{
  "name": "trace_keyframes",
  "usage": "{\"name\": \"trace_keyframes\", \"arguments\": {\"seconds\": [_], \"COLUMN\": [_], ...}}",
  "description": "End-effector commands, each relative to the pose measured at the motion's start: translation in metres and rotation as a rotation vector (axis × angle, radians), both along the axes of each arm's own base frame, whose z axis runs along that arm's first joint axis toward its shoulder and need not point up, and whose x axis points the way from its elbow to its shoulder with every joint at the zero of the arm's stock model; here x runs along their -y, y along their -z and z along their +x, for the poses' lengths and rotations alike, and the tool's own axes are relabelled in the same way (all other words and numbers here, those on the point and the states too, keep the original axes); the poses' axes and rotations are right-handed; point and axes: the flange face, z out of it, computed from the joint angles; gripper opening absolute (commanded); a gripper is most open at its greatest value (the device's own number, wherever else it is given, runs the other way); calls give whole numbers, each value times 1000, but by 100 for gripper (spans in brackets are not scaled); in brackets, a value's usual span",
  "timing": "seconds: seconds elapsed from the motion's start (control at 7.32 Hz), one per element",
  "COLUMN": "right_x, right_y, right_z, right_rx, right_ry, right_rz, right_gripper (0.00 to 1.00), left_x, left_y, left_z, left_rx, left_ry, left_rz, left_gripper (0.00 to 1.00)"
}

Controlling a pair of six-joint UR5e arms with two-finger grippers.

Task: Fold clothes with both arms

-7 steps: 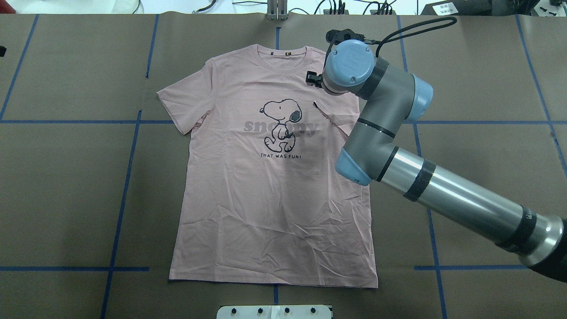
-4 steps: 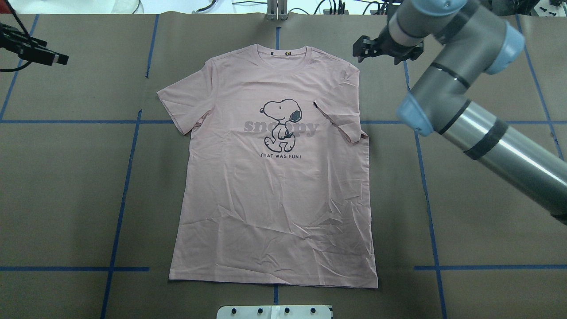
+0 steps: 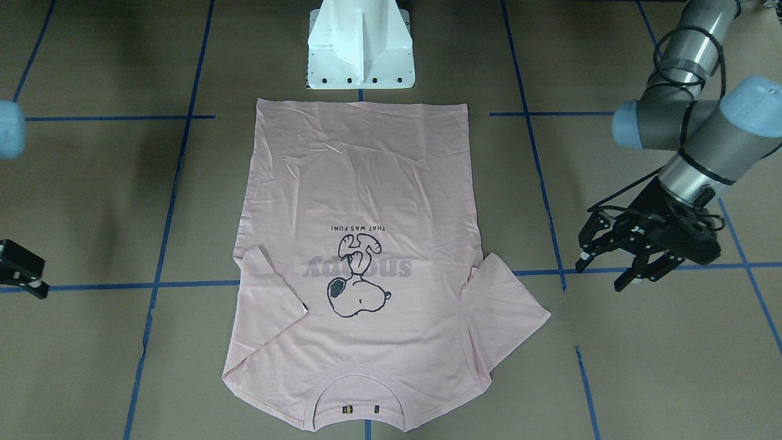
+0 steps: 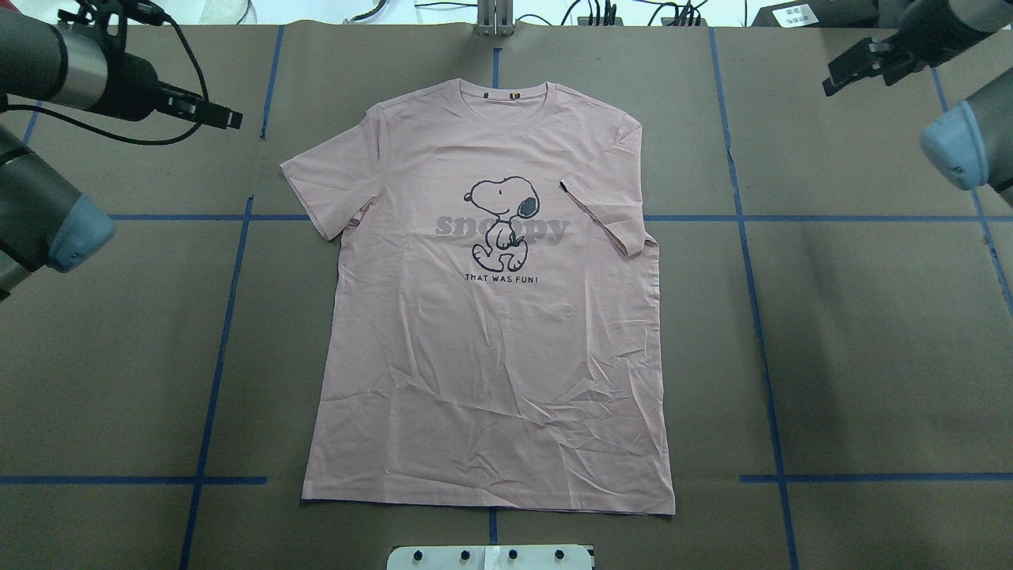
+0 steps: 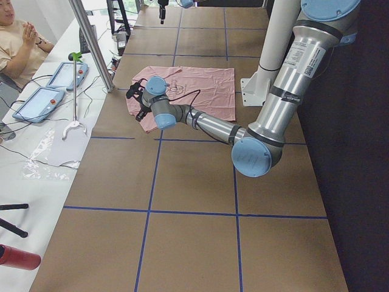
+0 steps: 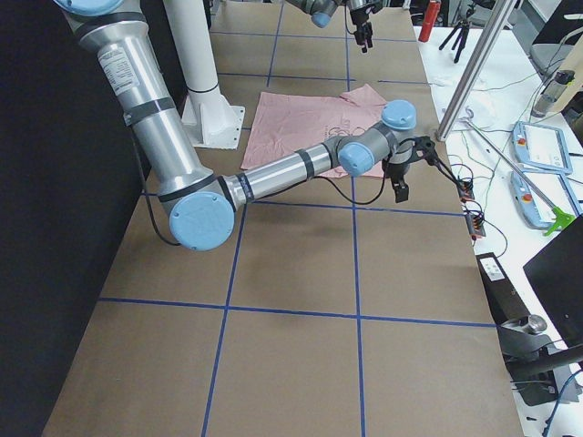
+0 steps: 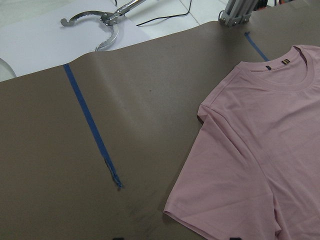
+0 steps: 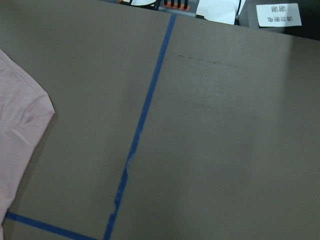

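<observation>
The pale pink T-shirt lies flat on the brown table, Snoopy print up, collar at the far edge. In the overhead view its left sleeve is spread out and its right sleeve is folded in over the body. The shirt also shows in the front-facing view and the left wrist view. My left gripper is open and empty, above the table left of the spread sleeve. My right gripper is open and empty, far right of the shirt, and is cut off in the front-facing view.
The white pedestal base stands just behind the shirt's hem. Blue tape lines cross the table. A metal post stands beyond the collar. A side bench with tablets and a seated person lie past the far edge.
My right arm has lifted off the shirt's right shoulder and swung away to the far right corner. My left arm has come into view at the far left, nearing the shirt.
</observation>
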Motion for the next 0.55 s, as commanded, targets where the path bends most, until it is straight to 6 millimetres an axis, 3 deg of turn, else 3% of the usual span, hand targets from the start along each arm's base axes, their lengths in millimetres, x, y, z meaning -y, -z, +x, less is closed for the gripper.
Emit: {"name": "trace_keyframes", "arguments": {"seconds": [0.0, 0.27, 0.41], "right_x": [-21, -22, -22], "right_y": [-30, -29, -30], "right_z": [30, 30, 31], "right_rx": [1, 1, 0], "right_ry": [23, 22, 19], "right_rz": [5, 7, 3], "right_gripper": [100, 100, 100], "left_x": [2, 28, 31], "left_y": [3, -7, -31], "left_z": [62, 106, 116], "left_rx": [9, 61, 68], "left_ry": [108, 159, 176], "left_rz": [-58, -63, -49], "left_gripper": [65, 64, 62]}}
